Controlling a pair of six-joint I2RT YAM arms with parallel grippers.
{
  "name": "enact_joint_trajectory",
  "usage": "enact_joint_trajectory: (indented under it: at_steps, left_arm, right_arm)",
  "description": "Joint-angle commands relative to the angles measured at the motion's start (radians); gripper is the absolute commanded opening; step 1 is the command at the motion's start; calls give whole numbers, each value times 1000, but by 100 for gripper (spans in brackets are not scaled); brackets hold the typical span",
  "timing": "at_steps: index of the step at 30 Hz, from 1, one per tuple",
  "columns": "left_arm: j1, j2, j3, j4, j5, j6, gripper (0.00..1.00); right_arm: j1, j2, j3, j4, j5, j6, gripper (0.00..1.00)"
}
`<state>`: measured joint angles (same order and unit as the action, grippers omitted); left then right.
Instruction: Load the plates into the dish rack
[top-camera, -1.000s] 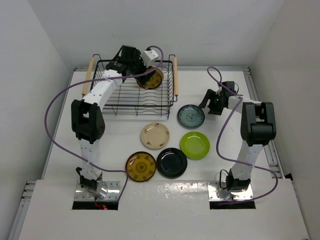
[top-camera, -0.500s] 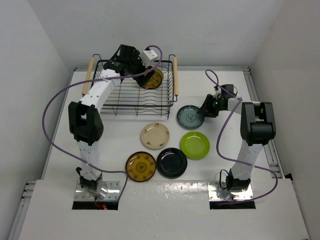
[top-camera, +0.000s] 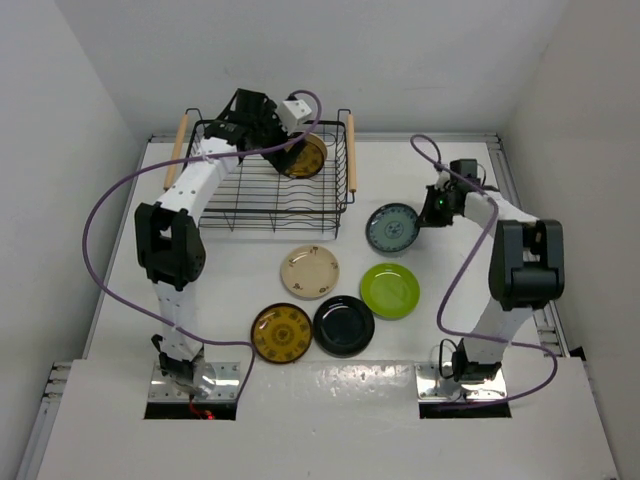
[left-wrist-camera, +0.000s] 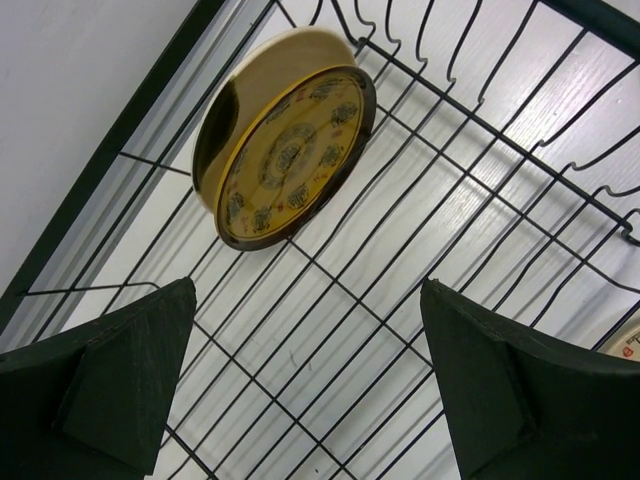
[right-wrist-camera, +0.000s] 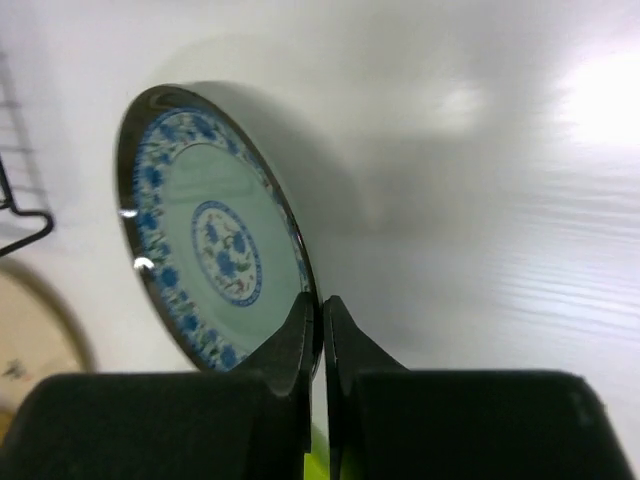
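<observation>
The black wire dish rack (top-camera: 240, 200) stands at the back left. One mustard-brown patterned plate (top-camera: 305, 157) (left-wrist-camera: 285, 150) stands on edge inside it. My left gripper (top-camera: 262, 130) (left-wrist-camera: 308, 300) hovers open over the rack's wire bottom (left-wrist-camera: 400, 250), holding nothing. The teal-grey patterned plate (top-camera: 391, 228) (right-wrist-camera: 215, 240) is tilted up off the table, with my right gripper (top-camera: 427, 213) (right-wrist-camera: 320, 305) shut on its right rim. Flat on the table lie a cream plate (top-camera: 310, 271), a lime green plate (top-camera: 390, 290), a glossy black plate (top-camera: 343, 325) and a second mustard-brown plate (top-camera: 281, 333).
Light wooden handles (top-camera: 351, 152) (top-camera: 176, 150) flank the rack. Purple cables (top-camera: 95, 230) (top-camera: 440, 280) loop beside each arm. White walls close in the table at the back and on both sides.
My right gripper went in to the teal-grey plate's right rim, closed on it and tipped it up, shifting it slightly right. The left gripper stayed open over the rack.
</observation>
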<state>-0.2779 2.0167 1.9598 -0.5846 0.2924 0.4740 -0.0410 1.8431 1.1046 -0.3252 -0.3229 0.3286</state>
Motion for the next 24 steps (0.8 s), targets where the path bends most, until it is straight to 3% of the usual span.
enact_joint_trajectory:
  at_steps: [1,5,11,14,16,20,24]
  left_arm:
    - [23,-65,11,11,16,0,99]
    - [34,-75,11,11,16,0,99]
    - [52,-75,34,-24,-22,-29,99]
    - [62,-75,57,-60,-48,-50,98]
    - [83,-75,57,-70,-48,-63,98]
    - [112,-65,70,-70,-76,-109,98]
    - [137,-55,105,-92,-134,-153,98]
  right_arm:
    - [-7,-192,104,52,255,-158,0]
    - [24,-277,190,186,386,-319,0]
    - [153,-248,388,441,544,-621,0]
    - [223,-226,423,633,437,-752,0]
    - [246,-199,469,673,334,-798,0]
    - [332,-81,642,661,138,-841,0]
    - [392,57,682,678,1,-913,0]
